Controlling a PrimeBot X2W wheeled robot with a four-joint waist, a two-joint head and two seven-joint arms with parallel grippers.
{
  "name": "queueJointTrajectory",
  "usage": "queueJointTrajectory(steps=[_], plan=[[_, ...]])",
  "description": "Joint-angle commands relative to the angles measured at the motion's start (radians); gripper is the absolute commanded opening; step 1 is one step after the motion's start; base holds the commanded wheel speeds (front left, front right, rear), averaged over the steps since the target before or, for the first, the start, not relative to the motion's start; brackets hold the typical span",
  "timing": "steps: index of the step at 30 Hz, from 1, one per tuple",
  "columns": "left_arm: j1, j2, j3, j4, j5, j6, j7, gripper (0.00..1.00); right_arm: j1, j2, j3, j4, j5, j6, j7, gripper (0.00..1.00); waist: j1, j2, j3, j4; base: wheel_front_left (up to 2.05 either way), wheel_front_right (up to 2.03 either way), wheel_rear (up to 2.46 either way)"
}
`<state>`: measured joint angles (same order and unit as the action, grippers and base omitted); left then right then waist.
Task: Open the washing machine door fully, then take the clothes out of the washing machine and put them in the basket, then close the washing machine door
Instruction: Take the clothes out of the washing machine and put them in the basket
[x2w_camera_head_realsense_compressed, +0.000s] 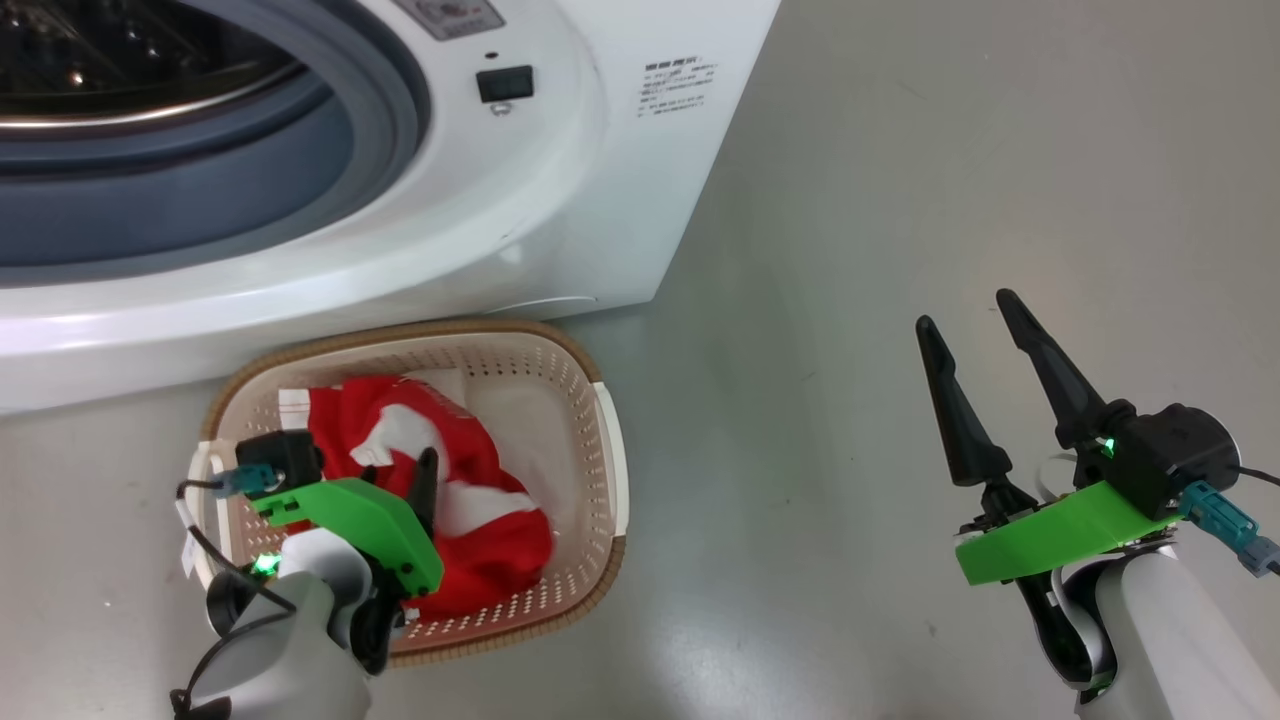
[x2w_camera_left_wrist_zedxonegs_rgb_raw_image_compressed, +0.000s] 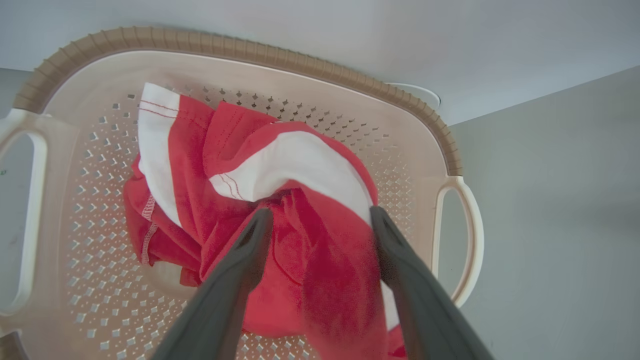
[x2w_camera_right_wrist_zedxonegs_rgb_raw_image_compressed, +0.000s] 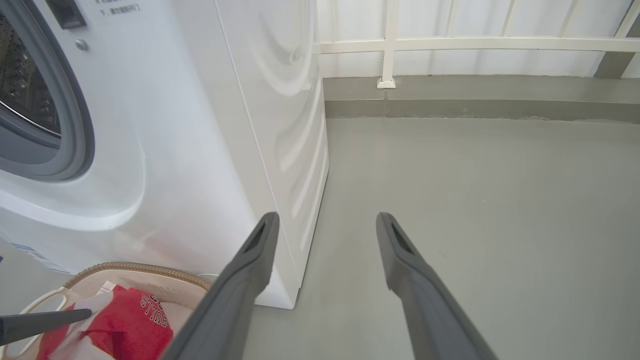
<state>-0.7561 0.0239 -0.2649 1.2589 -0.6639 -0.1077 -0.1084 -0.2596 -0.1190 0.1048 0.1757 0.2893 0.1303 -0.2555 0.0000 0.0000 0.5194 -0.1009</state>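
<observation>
**Left gripper (x2w_camera_left_wrist_zedxonegs_rgb_raw_image_compressed: 320, 212).** The fingers stand wide apart and point down into the basket (x2w_camera_left_wrist_zedxonegs_rgb_raw_image_compressed: 250, 50). Nothing is clamped.

**Between the fingers.** A fold of the clothes (x2w_camera_left_wrist_zedxonegs_rgb_raw_image_compressed: 290, 160) lies in the gap and rests against one finger.

**Below and around the fingertips.** The rest of the red-and-white fabric is heaped on the perforated basket floor, inside the brown rim.

**Beyond the fingertips.** The washing machine (x2w_camera_head_realsense_compressed: 560, 200) stands just past the far basket rim. Its grey rubber ring (x2w_camera_head_realsense_compressed: 380, 120) and drum (x2w_camera_head_realsense_compressed: 120, 60) are uncovered. No red fabric is visible in the part of the drum on view.

**Well off to the side.** The right gripper (x2w_camera_head_realsense_compressed: 962, 308) hangs over bare floor (x2w_camera_head_realsense_compressed: 850, 400), spread wide and empty.

**Step in hand.** Placing the clothes in the basket; judged all but complete.

**Next move.**
1. Lift the left gripper straight up and clear. Caution: fabric touching a finger may drag out with it.
2. Confirm the drum is empty.
3. Close the door.
</observation>
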Motion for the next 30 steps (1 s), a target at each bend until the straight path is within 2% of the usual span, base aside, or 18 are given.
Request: queueJointTrajectory(steps=[1,10,21,24,30], plan=[[0.005,0.026,0.011,-0.004,-0.018,-0.009,-0.017,1.00,0.001,0.000,0.014,-0.017,0.003,0.000,-0.006,1.00,0.0000,0.0000,-0.010,0.007,0.00,0.00,0.00],[0.054,0.026,-0.051,-0.025,-0.056,-0.019,-0.109,1.00,0.020,-0.003,0.002,0.000,-0.003,0.000,-0.006,1.00,0.0000,0.0000,-0.095,0.044,0.00,0.00,0.00],[0.145,0.036,-0.093,-0.159,-0.094,-0.023,-0.152,1.00,0.060,0.004,-0.006,0.022,-0.059,0.000,-0.006,1.00,0.0000,0.0000,-0.230,0.070,0.00,0.00,0.00],[0.175,0.061,-0.065,-0.236,-0.067,-0.022,-0.153,1.00,0.075,0.008,-0.016,0.028,-0.063,0.000,-0.006,1.00,0.0000,0.0000,-0.271,0.076,0.00,0.00,0.00],[0.295,0.087,0.022,-0.392,0.002,0.016,-0.153,1.00,0.106,0.021,-0.029,0.038,-0.055,0.000,-0.006,1.00,0.0000,0.0000,-0.357,0.077,0.00,0.00,0.00]])
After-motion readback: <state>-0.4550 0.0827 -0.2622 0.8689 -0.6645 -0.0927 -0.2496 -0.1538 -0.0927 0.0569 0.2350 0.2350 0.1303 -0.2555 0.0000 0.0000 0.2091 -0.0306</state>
